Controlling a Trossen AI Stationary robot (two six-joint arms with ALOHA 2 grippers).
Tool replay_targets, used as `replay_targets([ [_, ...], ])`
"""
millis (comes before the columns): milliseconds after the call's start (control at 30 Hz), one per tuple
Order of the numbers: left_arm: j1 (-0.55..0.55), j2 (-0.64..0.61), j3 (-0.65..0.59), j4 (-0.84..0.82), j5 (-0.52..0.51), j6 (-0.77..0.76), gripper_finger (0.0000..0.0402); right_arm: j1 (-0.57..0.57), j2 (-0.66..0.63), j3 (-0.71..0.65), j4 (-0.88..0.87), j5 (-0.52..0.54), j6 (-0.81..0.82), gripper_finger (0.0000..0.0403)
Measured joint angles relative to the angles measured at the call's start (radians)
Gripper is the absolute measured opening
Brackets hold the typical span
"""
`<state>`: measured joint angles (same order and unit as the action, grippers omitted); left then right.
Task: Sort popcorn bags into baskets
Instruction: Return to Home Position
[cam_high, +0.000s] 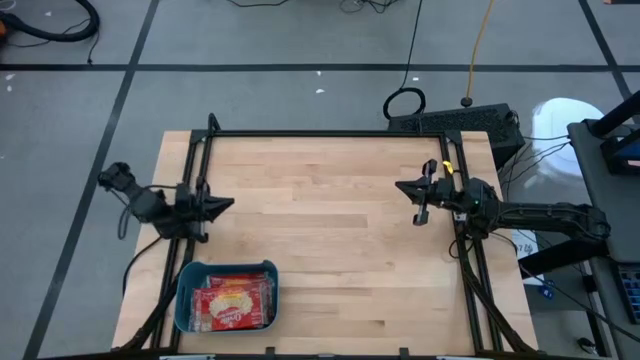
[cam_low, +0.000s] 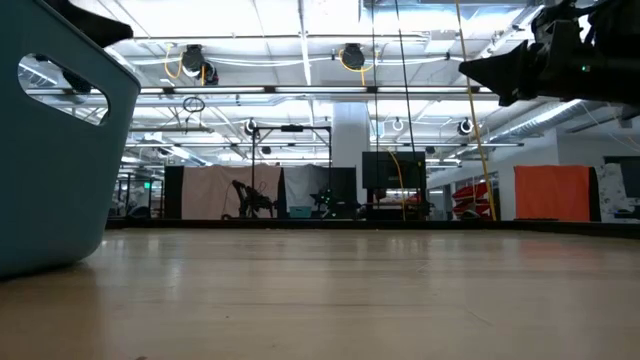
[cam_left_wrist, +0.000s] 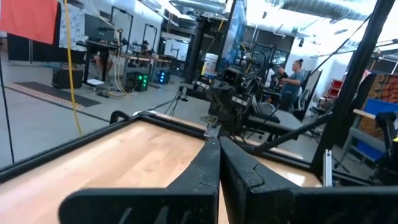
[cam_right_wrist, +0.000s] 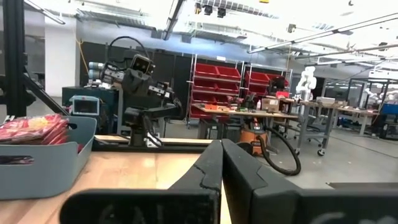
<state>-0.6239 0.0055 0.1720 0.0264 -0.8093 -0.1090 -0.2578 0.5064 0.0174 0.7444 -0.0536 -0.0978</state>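
- Basket (cam_high: 228, 267): one teal bin at the near left corner of the table (cam_high: 330, 230), upright, long side along the near edge.
- Popcorn bags (cam_high: 232, 303): red packets, all lying inside the basket in overlapping layers. The right wrist view shows the heap (cam_right_wrist: 34, 129) rising a little above the rim. No packet shows on the bare boards.
- Handling, as a judgement: the packets look light, flat and film-wrapped, so likely slick and crinkly with loose contents that shift. A pinch across a short edge or a corner seam should suit. The topmost packet is the one free to take; those beneath are pinned.
- Left gripper (cam_high: 228, 203): at the left edge, about halfway along it, beyond the basket and apart from it. Fingers pressed together, carrying nothing.
- Right gripper (cam_high: 405, 187): near the right edge, toward the far side, raised well clear of the boards in the low view. Fingers pressed together, carrying nothing.
- Status, as a judgement: sorting looks complete, with the right arm still and the left arm moving.
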Motion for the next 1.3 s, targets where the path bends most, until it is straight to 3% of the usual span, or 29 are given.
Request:
replay_targets([
  [333, 0.298, 0.0, -0.121, 0.099, 0.286, -0.057, 0.0003, -0.003, -0.012, -0.002, 0.0, 0.0, -0.001, 0.0],
  [700, 0.595, 0.0, -0.163, 0.107, 0.516, -0.046, 0.0003, -0.003, -0.019, -0.002, 0.0, -0.029, 0.007, 0.0],
  [967, 0.705, 0.0, -0.163, 0.103, 0.55, -0.054, 0.0003, -0.014, -0.029, -0.002, -0.027, -0.023, 0.007, 0.0],
  [1300, 0.716, 0.0, -0.163, 0.101, 0.551, -0.077, 0.0003, 0.05, -0.11, -0.002, -0.072, 0.071, 0.01, 0.0],
])
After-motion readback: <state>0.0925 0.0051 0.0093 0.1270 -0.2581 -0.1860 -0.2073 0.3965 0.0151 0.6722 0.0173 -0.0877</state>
